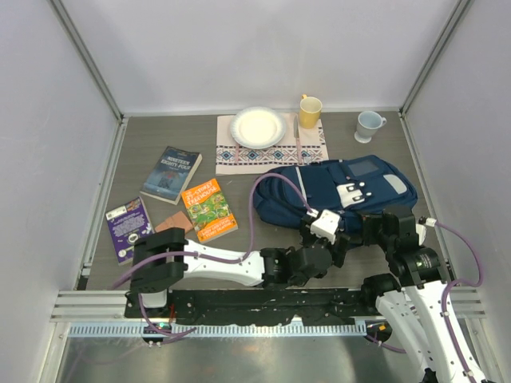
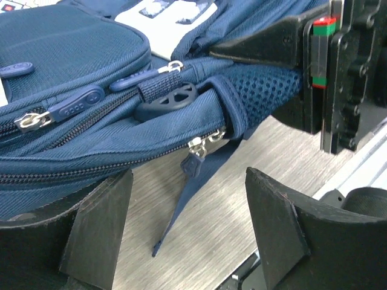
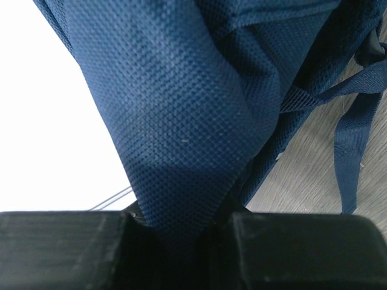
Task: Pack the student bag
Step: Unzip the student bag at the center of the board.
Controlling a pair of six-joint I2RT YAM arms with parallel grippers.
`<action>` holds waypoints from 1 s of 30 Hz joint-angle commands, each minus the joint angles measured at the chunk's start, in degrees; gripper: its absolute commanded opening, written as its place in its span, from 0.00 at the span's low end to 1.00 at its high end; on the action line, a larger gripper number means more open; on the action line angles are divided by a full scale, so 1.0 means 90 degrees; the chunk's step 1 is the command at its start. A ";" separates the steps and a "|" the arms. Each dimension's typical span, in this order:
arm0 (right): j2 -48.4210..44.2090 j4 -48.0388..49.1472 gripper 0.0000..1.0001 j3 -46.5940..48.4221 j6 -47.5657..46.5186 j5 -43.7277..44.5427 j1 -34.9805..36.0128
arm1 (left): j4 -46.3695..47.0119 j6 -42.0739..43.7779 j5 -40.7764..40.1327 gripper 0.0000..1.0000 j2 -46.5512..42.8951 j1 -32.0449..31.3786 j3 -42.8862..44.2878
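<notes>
Student bag (image 1: pixel 351 187), three books (image 1: pixel 171 174), two mugs (image 1: pixel 310 110)

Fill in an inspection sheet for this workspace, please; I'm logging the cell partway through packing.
Surface: grey wood-grain table.
Job's things: student bag lying right of centre.
Clutter: dark book, orange book, purple book and small brown item at left; plate on patterned mat, yellow mug, pale blue mug at the back.
Grippers: left gripper open, facing the bag's zips; right gripper shut on the bag's mesh fabric.
Cables: purple cable arches beside the bag's left end.
Surroundings: pale walls; metal rail at the near edge.
</notes>
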 commanded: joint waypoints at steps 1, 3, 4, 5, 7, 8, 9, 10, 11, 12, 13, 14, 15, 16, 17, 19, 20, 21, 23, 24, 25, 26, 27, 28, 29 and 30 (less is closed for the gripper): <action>-0.0149 0.0638 0.01 0.0413 0.0430 -0.0403 0.0013 | 0.0738 0.0334 -0.0724 0.77 0.0203 0.0064 0.0431; -0.0227 0.0551 0.01 0.0442 0.0410 -0.0383 0.0013 | 0.0952 0.0423 -0.0754 0.73 0.0290 0.0083 0.0470; -0.0237 0.0541 0.01 0.0452 0.0381 -0.0393 0.0003 | 0.0953 0.0452 -0.0754 0.72 0.0339 0.0093 0.0557; -0.0247 0.0521 0.01 0.0443 0.0381 -0.0403 0.0013 | 0.0876 0.0424 -0.0880 0.68 0.0417 0.0102 0.0635; -0.0276 0.0521 0.01 0.0423 0.0381 -0.0461 0.0003 | 0.0709 0.0365 -0.0988 0.63 0.0457 0.0132 0.0714; -0.0286 0.0521 0.01 0.0423 0.0352 -0.0471 0.0013 | 0.0728 0.0355 -0.1018 0.55 0.0447 0.0142 0.0685; -0.0305 0.0511 0.01 0.0413 0.0342 -0.0471 0.0013 | 0.0835 0.0355 -0.1095 0.48 0.0428 0.0151 0.0646; -0.0325 0.0492 0.01 0.0413 0.0323 -0.0461 0.0013 | 0.0884 0.0355 -0.1135 0.43 0.0418 0.0151 0.0578; -0.0354 0.0463 0.01 0.0413 0.0303 -0.0423 0.0003 | 0.0914 0.0355 -0.1164 0.34 0.0408 0.0161 0.0568; -0.0374 0.0443 0.01 0.0413 0.0284 -0.0413 0.0013 | 0.0914 0.0365 -0.1232 0.29 0.0408 0.0171 0.0568; -0.0412 0.0424 0.01 0.0413 0.0283 -0.0384 0.0013 | 0.0914 0.0384 -0.1242 0.26 0.0408 0.0171 0.0578; -0.0423 0.0385 0.01 0.0413 0.0254 -0.0345 0.0013 | 0.0904 0.0404 -0.1252 0.20 0.0398 0.0171 0.0578; -0.0442 0.0375 0.01 0.0413 0.0244 -0.0306 0.0013 | 0.0895 0.0413 -0.1243 0.16 0.0379 0.0171 0.0568; -0.0461 0.0355 0.01 0.0423 0.0244 -0.0286 0.0013 | 0.0895 0.0404 -0.1194 0.13 0.0359 0.0171 0.0539; -0.0481 0.0365 0.01 0.0413 0.0235 -0.0266 0.0013 | 0.0885 0.0404 -0.1194 0.06 0.0340 0.0171 0.0519; -0.0481 0.0355 0.01 0.0413 0.0196 -0.0178 0.0013 | 0.0778 0.0375 -0.1155 0.00 0.0291 0.0171 0.0500; -0.0481 0.0355 0.01 0.0404 0.0195 -0.0139 0.0013 | 0.0729 0.0374 -0.1155 0.00 0.0271 0.0171 0.0490; -0.0491 0.0355 0.01 0.0394 0.0157 -0.0071 0.0013 | 0.0613 0.0365 -0.1174 0.00 0.0242 0.0171 0.0461; -0.0491 0.0374 0.01 0.0374 0.0098 0.0007 0.0003 | 0.0534 0.0296 -0.1193 0.00 0.0106 0.0181 0.0305; -0.0491 0.0404 0.01 0.0355 0.0059 0.0133 0.0013 | 0.0417 0.0267 -0.1184 0.00 0.0047 0.0181 0.0237; -0.0491 0.0423 0.01 0.0355 -0.0086 0.0192 0.0013 | 0.0319 0.0180 -0.1155 0.00 -0.0021 0.0171 0.0120; -0.0481 0.0520 0.01 0.0335 -0.0194 0.0270 0.0022 | 0.0125 0.0160 -0.1068 0.00 -0.0167 0.0161 0.0041; -0.0472 0.0589 0.01 0.0335 -0.0350 0.0464 0.0013 | -0.0041 0.0111 -0.1057 0.00 -0.0226 0.0171 -0.0114; -0.0471 0.0638 0.01 0.0335 -0.0583 0.0553 0.0013 | -0.0227 -0.0073 -0.1057 0.00 -0.0314 0.0161 -0.0203; -0.0452 0.0629 0.01 0.0355 -0.0731 0.0670 0.0013 | -0.0528 -0.0152 -0.0941 0.00 -0.0527 0.0161 -0.0320; -0.0462 0.0628 0.01 0.0403 -0.0858 0.0758 0.0013 | -0.0676 -0.0230 -0.0862 0.00 -0.0636 0.0151 -0.0582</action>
